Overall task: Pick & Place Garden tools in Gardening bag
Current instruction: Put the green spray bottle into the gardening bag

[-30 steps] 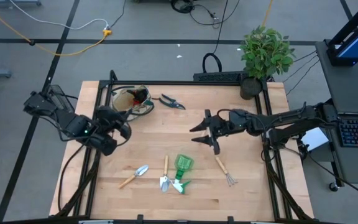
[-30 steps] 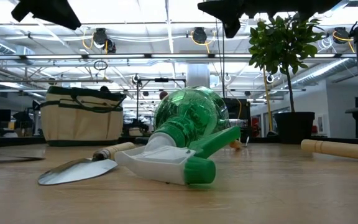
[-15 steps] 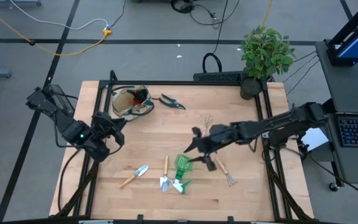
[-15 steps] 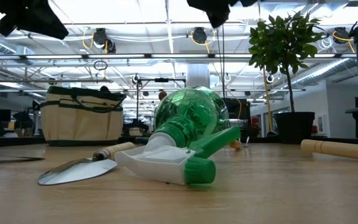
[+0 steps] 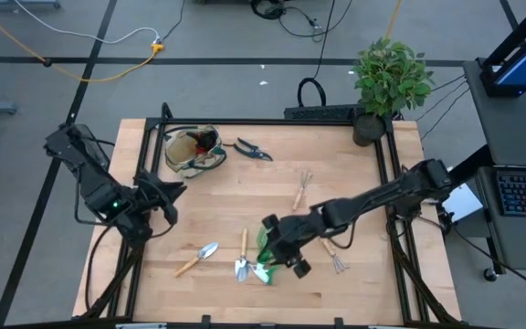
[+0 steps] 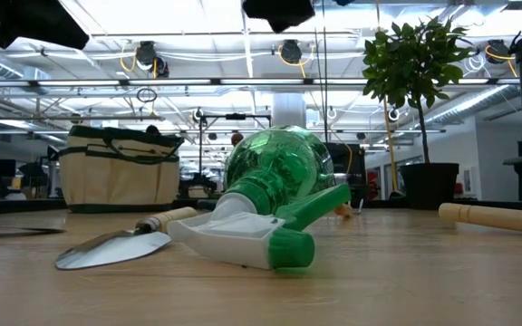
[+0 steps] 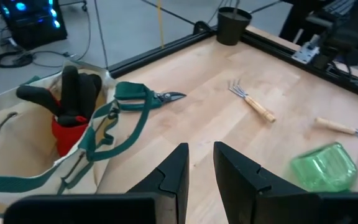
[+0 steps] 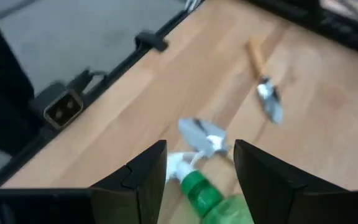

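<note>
Your bag (image 5: 193, 149) sits at the table's (image 5: 245, 187) far left corner: a small round tote of soft tan cloth with dark green rim and floppy green straps. Inside it you can see the glove (image 7: 73, 106), red with black fingers, standing up against the fabric wall. The shears (image 5: 252, 149) lie just right of the bag, dark handles, pointed blades flat on the wood.

The bottle (image 5: 268, 247) lies on its side near the front middle, clear green ribbed plastic with a white trigger head and a green nozzle; in the low view it fills the centre, round and glossy. Just left of it lies a trowel (image 5: 242, 258) with a pale wooden handle and silver blade, and further left a second trowel (image 5: 198, 257), angled, blade toward the bottle. One fork rake (image 5: 301, 190) lies mid-table, wooden handle and thin metal tines; another rake (image 5: 331, 253) lies right of the bottle.

Your right gripper (image 5: 279, 247) hangs over the bottle, fingers (image 8: 140, 180) partly open on either side of the bottle's neck, holding nothing that you can see. Your left gripper (image 5: 165, 194) hovers over the table's left side in front of the bag, its fingers (image 7: 169, 177) almost together with only a narrow slit between them, empty.

The table is pale butcher-block wood in a black metal frame. A leafy plant (image 5: 390, 78) in a dark pot stands at the far right corner.
</note>
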Controlling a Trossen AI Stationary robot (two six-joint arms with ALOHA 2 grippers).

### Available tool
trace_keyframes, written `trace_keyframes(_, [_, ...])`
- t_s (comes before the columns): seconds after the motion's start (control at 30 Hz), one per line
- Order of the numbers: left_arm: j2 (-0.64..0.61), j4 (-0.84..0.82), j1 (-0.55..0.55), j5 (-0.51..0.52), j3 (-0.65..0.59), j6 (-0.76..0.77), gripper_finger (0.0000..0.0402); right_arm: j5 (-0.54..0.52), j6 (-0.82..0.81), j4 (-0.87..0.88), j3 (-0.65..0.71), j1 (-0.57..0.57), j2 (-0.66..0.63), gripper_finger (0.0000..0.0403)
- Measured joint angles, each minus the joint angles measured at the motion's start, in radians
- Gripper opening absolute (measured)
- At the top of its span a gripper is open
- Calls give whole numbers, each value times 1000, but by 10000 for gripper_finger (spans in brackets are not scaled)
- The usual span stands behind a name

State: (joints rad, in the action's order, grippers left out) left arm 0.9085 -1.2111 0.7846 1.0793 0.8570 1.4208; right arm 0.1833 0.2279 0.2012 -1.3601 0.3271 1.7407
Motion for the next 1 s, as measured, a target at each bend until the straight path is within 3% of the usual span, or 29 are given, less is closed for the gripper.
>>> trace_keyframes(0.17, [1, -1, 28, 12, 0, 3, 76, -4, 89, 19, -51, 20, 77, 181])
trace_keyframes(0.4, [1, -1, 43, 12, 0, 7, 76, -109, 261, 129, -114, 40, 160, 181])
trace_keyframes(0.67, [1, 1, 43, 11, 0, 7, 77, -154, 335, 245, -208, 55, 247, 181])
trace_keyframes(1.0, [1, 3, 43, 10, 0, 3, 76, -235, 413, 259, -298, 59, 318, 181])
